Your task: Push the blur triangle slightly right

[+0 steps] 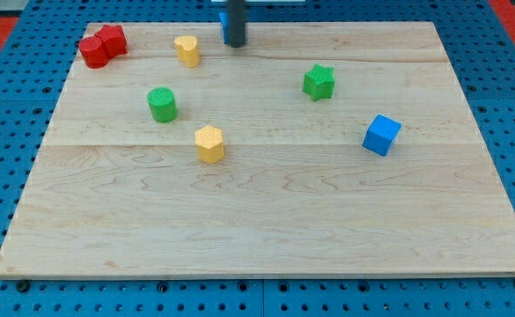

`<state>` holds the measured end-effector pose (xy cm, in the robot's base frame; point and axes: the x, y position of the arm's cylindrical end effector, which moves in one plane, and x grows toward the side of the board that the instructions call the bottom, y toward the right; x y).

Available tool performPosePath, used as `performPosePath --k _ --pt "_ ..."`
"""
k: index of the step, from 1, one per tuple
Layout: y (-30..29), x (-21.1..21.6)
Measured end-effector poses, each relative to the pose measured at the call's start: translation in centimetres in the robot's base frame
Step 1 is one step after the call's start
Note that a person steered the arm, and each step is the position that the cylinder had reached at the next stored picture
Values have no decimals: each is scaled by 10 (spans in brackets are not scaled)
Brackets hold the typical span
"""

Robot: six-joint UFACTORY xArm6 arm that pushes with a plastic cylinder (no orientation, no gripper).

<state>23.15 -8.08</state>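
On the desk (266, 220) a yellow block (209, 143) is seen near the middle and a blue cube (381, 135) toward the right edge. At the far edge my tip (234, 43) is set, with a mostly hidden blue block (224, 18) just behind it.

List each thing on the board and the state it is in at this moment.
tip: near the view's top edge, right of the upper yellow block, touching no visible block
red blocks: two, pressed together, top-left corner
upper yellow block: upright, alone
green cylinder: upright, alone
lower yellow block: upright, alone
green star: flat, alone
blue cube: alone, view's right
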Motion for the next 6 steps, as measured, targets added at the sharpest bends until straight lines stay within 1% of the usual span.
performPosePath --k 1,2,3,4,5,6 --pt "-35 -9" --pt "-21 -38" --pt "-16 -40" --pt "49 -39" --pt "80 -19" --pt "93 31"
